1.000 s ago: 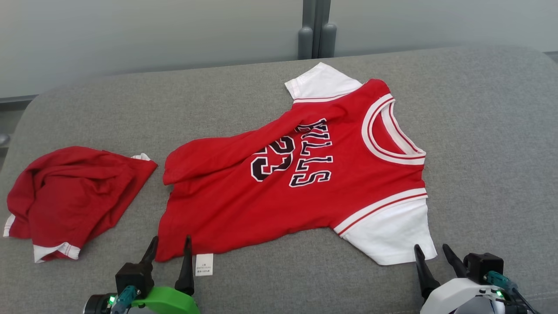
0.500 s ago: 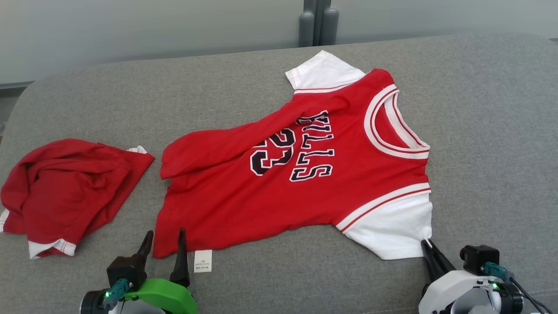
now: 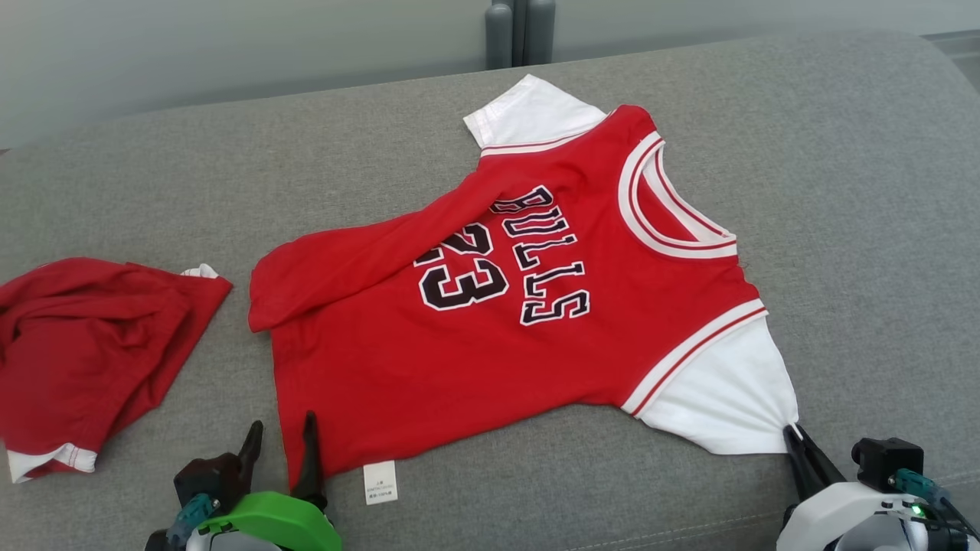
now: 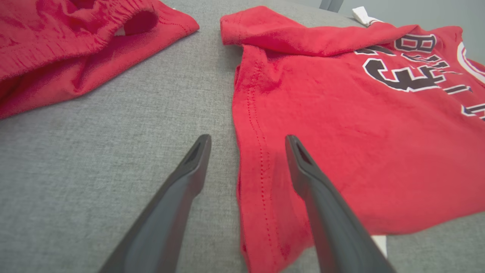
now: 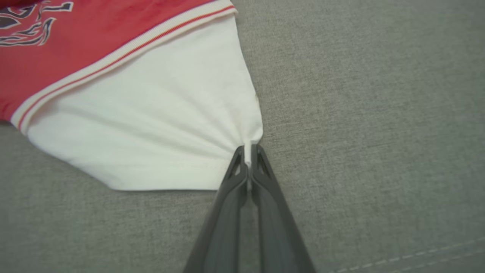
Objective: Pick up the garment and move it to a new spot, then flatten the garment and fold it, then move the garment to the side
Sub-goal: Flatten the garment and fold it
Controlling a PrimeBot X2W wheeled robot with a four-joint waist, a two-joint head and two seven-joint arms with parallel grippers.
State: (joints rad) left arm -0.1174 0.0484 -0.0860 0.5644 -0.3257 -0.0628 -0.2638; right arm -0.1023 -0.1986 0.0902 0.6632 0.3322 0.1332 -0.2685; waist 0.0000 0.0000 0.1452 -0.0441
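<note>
The garment (image 3: 490,321) is a red jersey with white sleeves and black lettering, spread on the grey cushion with its upper hem side folded over. My right gripper (image 3: 792,435) is shut on the corner of the near white sleeve (image 5: 151,129), and the cloth puckers into the closed fingertips (image 5: 248,149). My left gripper (image 3: 279,430) is open at the jersey's lower hem corner; in the left wrist view (image 4: 246,142) one finger lies over the red hem (image 4: 265,182) and the other over bare cushion.
A crumpled pair of red shorts (image 3: 84,352) lies at the left, also seen as red cloth (image 4: 75,49) in the left wrist view. A white care label (image 3: 380,482) pokes out from the hem. The grey cushion (image 3: 880,229) extends right; a wall stands behind it.
My right gripper went from open to shut on the white sleeve corner and has drawn it out to a point. The camera has shifted, so the whole scene sits differently.
</note>
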